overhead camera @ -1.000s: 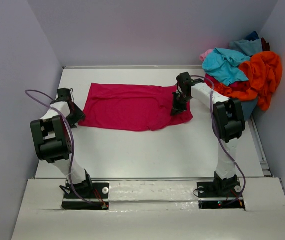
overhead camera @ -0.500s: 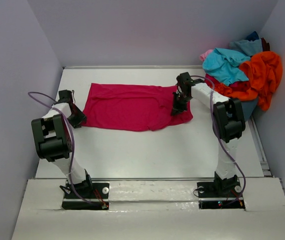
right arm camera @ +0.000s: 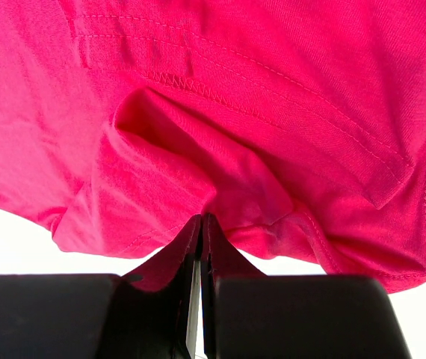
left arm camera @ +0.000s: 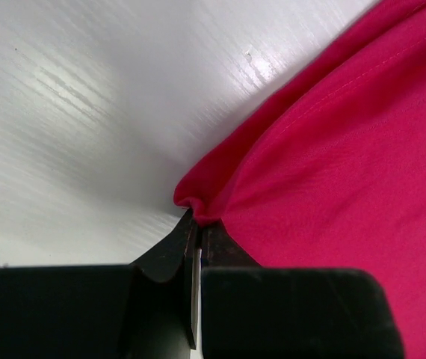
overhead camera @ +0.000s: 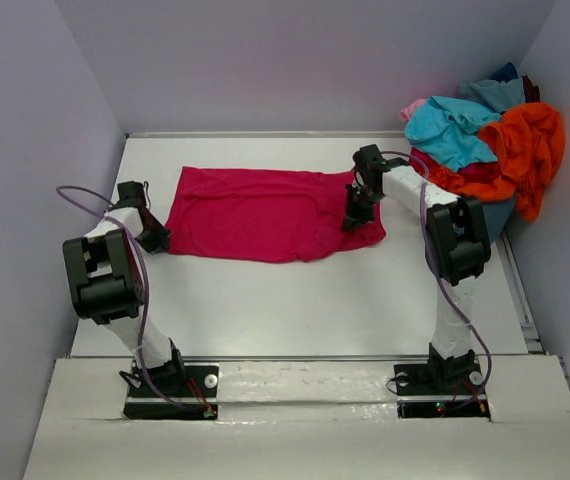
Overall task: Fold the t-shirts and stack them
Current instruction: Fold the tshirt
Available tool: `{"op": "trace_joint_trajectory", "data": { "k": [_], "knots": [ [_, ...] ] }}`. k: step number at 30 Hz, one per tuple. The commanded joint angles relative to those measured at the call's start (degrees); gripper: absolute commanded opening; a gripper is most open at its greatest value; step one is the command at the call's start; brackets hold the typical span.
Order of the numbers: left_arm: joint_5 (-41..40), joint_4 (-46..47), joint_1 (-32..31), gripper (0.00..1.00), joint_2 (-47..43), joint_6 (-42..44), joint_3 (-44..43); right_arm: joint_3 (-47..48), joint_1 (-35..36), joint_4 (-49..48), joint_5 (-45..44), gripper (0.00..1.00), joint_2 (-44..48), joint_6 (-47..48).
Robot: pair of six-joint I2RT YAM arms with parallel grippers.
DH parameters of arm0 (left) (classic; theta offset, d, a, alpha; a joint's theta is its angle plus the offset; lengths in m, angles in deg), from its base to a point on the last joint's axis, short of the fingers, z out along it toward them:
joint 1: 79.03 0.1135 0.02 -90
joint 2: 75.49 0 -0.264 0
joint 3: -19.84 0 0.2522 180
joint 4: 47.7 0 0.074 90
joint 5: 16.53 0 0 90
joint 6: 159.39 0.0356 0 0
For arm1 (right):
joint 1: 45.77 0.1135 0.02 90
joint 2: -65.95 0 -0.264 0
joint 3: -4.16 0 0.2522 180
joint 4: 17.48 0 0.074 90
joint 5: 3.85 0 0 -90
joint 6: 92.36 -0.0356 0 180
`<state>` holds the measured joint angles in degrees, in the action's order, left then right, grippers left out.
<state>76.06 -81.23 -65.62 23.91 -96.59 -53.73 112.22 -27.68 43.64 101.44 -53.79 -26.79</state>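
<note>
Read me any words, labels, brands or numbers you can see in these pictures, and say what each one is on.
None can be read.
The crimson t-shirt is plain in every view, only stitched seams showing.
The pile of t-shirts shows no print or tag.
The table bears no marking.

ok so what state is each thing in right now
crimson shirt, spread flat on the table, pinched at both ends
left gripper, shut on the crimson shirt's left corner
right gripper, shut on a bunched fold at its right end
shirt pile, crumpled heap, unfolded, far right
</note>
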Motion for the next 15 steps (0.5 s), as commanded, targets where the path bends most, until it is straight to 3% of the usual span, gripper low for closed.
{"op": "trace_joint_trajectory", "data": {
  "k": [1, 15],
  "knots": [
    [-0.1, -1.1, 0.3, 0.06, -4.3, -0.2, 1.4, -0.3, 0.5, -0.3, -0.2, 0.07, 1.6, -0.4],
    [2.7, -1.8, 0.3, 0.06, -7.5, 0.2, 0.3, -5.3, 0.5, 3.4, -1.8, 0.07, 15.6, -3.0]
  ]
}}
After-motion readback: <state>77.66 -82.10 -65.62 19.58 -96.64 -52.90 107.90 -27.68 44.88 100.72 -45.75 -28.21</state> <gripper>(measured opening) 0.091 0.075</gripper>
